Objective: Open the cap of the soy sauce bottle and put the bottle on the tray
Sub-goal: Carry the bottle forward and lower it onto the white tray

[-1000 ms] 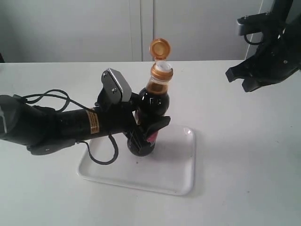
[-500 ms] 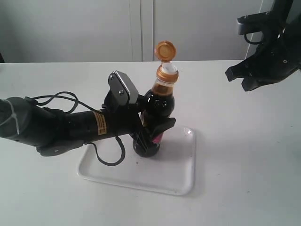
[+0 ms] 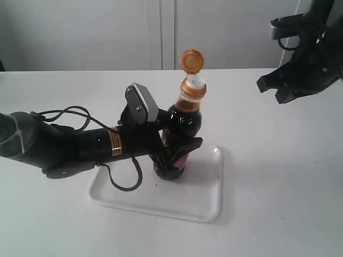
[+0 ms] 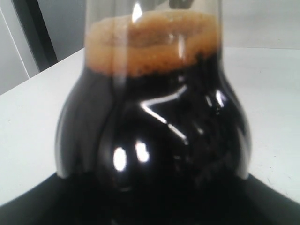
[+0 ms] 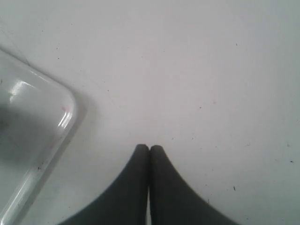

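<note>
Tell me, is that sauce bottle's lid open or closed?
Open: the orange cap is flipped up on its hinge, baring the white spout of the soy sauce bottle.

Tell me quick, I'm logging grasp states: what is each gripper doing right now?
Left gripper: closed on the soy sauce bottle, over the tray.
Right gripper: fingers closed, holding nothing, raised clear of the table.

Camera layout: one exterior view, two wrist views.
Exterior: raised, looks down across the table (image 3: 278,176) toward the wall. Left wrist: pressed against the soy sauce bottle (image 4: 152,122). Right wrist: high, facing down; shares the tray (image 5: 61,122) corner with exterior.
</note>
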`<state>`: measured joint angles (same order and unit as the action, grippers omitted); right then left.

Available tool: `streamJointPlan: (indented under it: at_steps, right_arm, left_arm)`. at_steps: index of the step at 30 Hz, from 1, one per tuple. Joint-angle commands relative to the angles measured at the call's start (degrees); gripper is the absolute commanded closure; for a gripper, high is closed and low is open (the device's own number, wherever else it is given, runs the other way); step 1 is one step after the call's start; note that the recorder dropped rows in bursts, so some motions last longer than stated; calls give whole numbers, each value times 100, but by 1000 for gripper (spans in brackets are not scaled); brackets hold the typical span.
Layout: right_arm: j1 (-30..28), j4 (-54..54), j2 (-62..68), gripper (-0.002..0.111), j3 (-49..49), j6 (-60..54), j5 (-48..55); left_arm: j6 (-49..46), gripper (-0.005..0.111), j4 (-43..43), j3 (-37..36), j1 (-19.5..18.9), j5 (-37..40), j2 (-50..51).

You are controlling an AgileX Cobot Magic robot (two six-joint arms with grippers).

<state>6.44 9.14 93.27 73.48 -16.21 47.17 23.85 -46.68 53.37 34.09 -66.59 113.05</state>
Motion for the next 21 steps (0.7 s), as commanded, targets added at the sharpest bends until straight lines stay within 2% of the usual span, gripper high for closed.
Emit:
streamJointPlan:
  at_steps: [1,8,14,17,21]
  right_arm:
    - [-23,51,-49,108,-27,-65,-30]
    - [-23,51,-49,108,-27,-151,-20]
    - [-23,74,-49,108,-27,-152,41]
    - [-23,86,-49,108,-27,-152,49]
    - [-23,96,-49,108,-27,-152,49]
  left_arm:
    - [183,107,-132,35,-40,-337,-69]
    - [382,107,-370,-232,-403,-337,-104]
    - [449,105,-520,-269,-422,-337,-104]
    - [462,92,-520,-269,-422,-337,-104]
    - [626,62,-520,-269,-422,-337,-104]
